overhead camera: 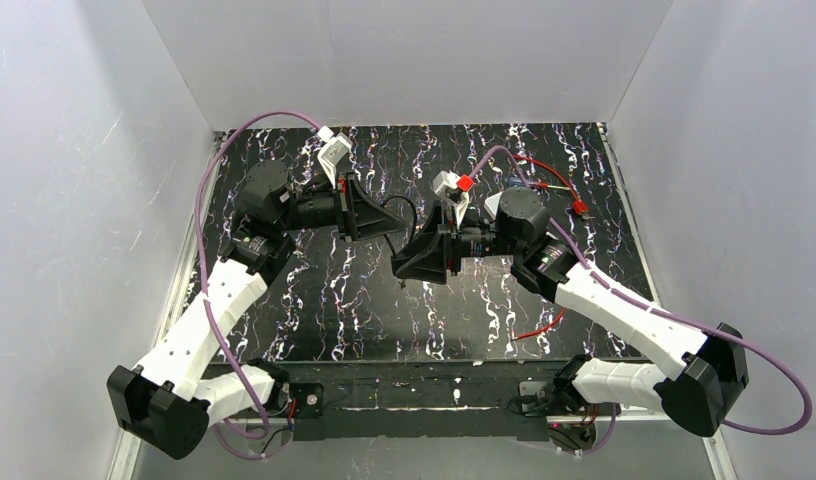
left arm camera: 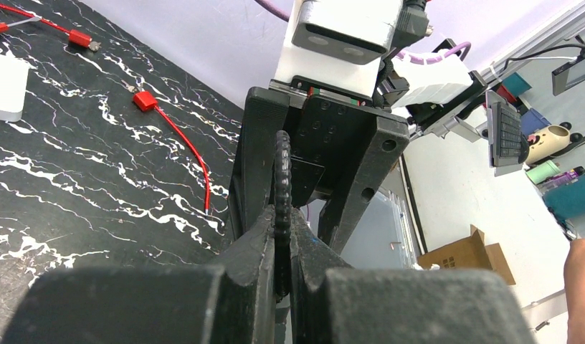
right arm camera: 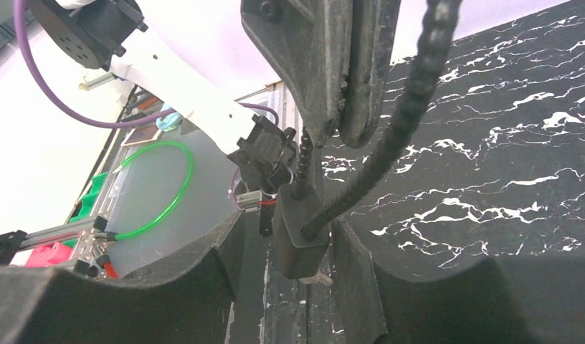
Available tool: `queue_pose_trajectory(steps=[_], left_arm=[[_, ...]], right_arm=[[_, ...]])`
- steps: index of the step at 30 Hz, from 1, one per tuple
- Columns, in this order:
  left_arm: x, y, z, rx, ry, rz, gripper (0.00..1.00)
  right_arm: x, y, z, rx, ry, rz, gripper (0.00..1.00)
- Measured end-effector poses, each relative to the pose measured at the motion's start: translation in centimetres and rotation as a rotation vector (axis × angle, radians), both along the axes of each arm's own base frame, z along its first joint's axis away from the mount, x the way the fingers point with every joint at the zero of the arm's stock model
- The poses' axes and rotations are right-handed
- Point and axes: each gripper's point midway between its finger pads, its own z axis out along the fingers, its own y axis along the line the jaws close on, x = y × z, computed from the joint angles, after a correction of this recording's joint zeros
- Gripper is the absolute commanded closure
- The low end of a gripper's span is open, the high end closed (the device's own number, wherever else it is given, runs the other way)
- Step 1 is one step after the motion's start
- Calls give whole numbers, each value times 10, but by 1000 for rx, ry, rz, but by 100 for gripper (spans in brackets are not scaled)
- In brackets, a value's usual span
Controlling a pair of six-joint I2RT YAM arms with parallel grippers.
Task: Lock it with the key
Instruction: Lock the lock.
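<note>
A black cable lock hangs between my two grippers above the table. My left gripper [left arm camera: 281,240] is shut on its ribbed black cable [left arm camera: 281,168], pinched edge-on between the pads. The lock body [right arm camera: 298,233], a small black block with both cable ends entering its top, sits between the fingers of my right gripper [right arm camera: 289,236]. That gripper is open, with a gap on the left side of the body and the right finger [right arm camera: 354,265] close beside it. A small silvery piece [right arm camera: 320,278] pokes out under the body; I cannot tell whether it is the key. From above, the left gripper [overhead camera: 396,222] and right gripper [overhead camera: 399,268] nearly meet.
The black marbled mat [overhead camera: 334,300] is ringed by white walls. Red wires lie at the back right [overhead camera: 549,180] and front right [overhead camera: 539,325]. A white box [left arm camera: 3,86] lies flat on the mat, and red connectors [left arm camera: 145,100] sit near it.
</note>
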Motion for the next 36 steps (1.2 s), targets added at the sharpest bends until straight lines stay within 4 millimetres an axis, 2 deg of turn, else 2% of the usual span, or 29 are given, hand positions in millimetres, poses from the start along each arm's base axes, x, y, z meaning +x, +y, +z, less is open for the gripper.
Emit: queue_pose_trajectory(steps=[9,12,15,17,20,23,25,28,32,35,36], left_arm=[[0,0,3,-11,0,-1,100],[0,0,4,-15,2,-2,100],[-1,-1,6,-21,0,-5,99],[-1,-1,6,-22,2,-6,86],[0,0,5,-25,5,0,52],[4,4,2,-27,36,24,35],[7,6,-1,-28,55,43,28],[17,15,-4,-31,84,102,23],[36,35,-1,-27,69,247,21],[46,46,-5,16,37,353,5],[49,48,-7,36,25,380,2]], right_arm=[[-3,0,4,14,15,16,50],[-3,1,2,10,27,20,57],[-2,3,0,4,35,20,72],[-1,3,-1,1,39,19,82],[0,3,-2,-2,44,15,97],[2,3,-3,-5,48,8,98],[4,2,-3,-6,53,-1,99],[18,-3,-1,-4,94,-52,99],[57,-14,1,13,184,-188,99],[88,-16,4,20,236,-303,99],[98,-16,6,21,250,-343,99]])
